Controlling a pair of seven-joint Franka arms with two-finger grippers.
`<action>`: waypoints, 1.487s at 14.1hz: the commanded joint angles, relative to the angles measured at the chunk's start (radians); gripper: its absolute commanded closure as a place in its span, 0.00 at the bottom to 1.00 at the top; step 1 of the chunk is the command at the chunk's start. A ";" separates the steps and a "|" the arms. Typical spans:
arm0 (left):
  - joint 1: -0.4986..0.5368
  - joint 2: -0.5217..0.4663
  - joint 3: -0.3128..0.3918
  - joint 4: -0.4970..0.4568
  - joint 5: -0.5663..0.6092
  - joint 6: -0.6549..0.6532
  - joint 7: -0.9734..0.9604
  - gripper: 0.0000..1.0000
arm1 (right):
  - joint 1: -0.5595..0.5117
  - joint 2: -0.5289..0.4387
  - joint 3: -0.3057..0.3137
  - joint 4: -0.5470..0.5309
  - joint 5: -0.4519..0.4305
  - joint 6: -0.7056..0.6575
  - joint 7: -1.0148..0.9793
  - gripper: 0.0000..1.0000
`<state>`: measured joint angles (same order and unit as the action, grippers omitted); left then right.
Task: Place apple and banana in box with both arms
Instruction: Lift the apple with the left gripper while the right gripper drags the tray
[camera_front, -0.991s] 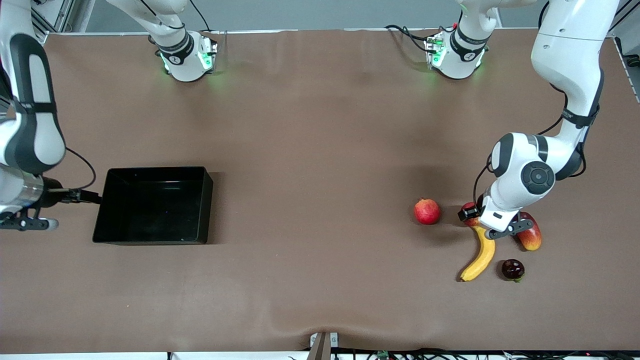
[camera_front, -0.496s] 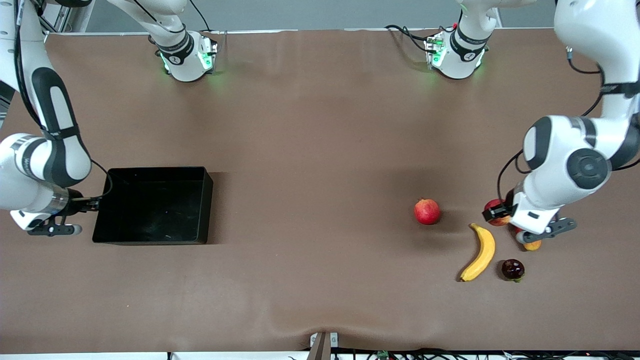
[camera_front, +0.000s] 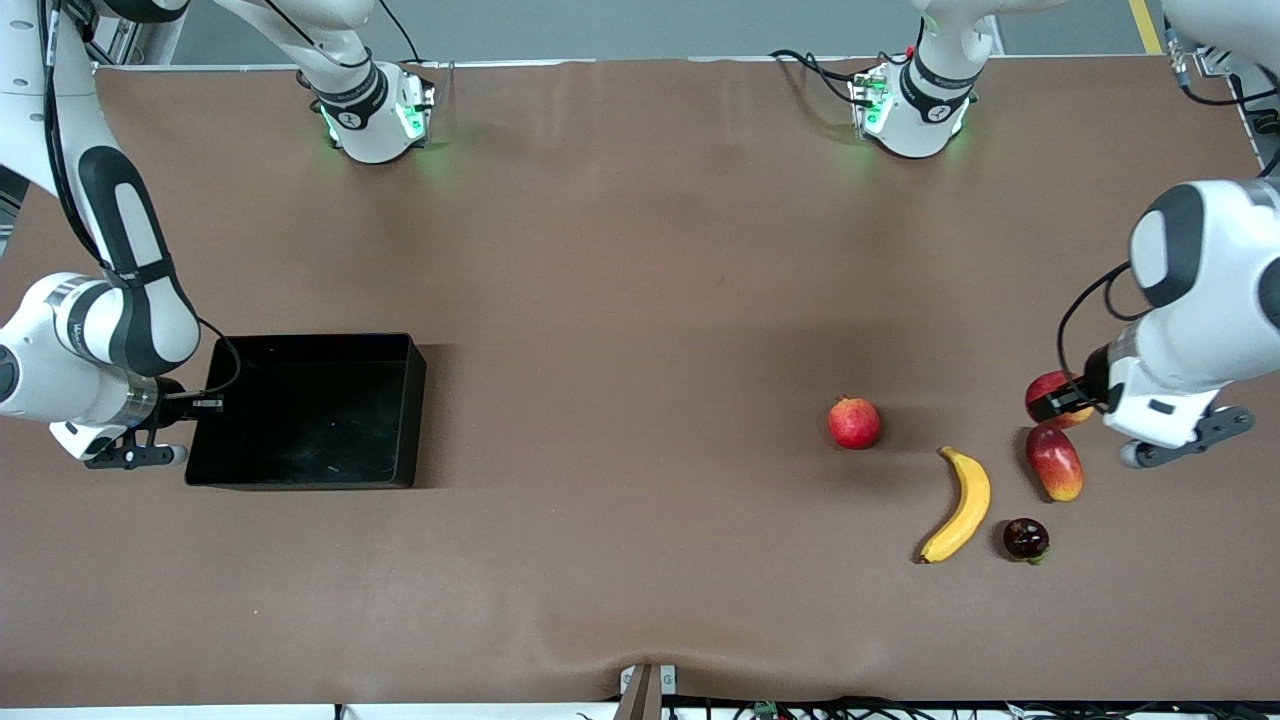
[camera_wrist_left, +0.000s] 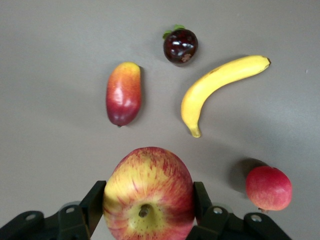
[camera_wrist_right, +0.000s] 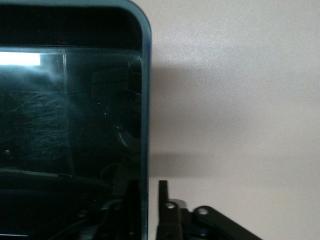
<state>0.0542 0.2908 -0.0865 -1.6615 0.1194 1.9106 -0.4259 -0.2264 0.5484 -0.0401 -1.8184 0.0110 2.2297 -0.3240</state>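
**Apple held aloft, box wall between closing fingers**

The apple (camera_wrist_left: 148, 195) is clamped between the fingers of the left end effector (camera_front: 1062, 400), raised over the surface (camera_front: 640, 300) at the left arm's end, above the mango (camera_front: 1054, 462). The banana (camera_front: 960, 505) is laid beside the mango, between a pomegranate (camera_front: 854, 422) and a dark mangosteen (camera_front: 1025, 538). The box (camera_front: 412, 400) is set at the right arm's end, its wall between the still-closing fingers of the right end effector (camera_wrist_right: 149, 210).

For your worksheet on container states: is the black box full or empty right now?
Empty: the box shows only bare black floor; the fruits are all outside it.
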 joint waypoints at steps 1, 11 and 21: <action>0.016 -0.004 -0.002 0.058 -0.017 -0.058 0.041 1.00 | -0.002 -0.011 0.014 0.010 -0.006 -0.001 -0.001 1.00; 0.018 0.019 0.001 0.074 0.005 -0.056 0.076 1.00 | 0.295 -0.142 0.046 0.008 0.124 -0.131 0.323 1.00; 0.007 -0.010 -0.074 0.063 -0.101 -0.097 0.081 1.00 | 0.771 -0.104 0.043 0.011 0.273 -0.012 0.856 1.00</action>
<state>0.0604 0.2962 -0.1364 -1.6035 0.0674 1.8574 -0.3502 0.5248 0.4499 0.0168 -1.8037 0.2513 2.1933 0.5055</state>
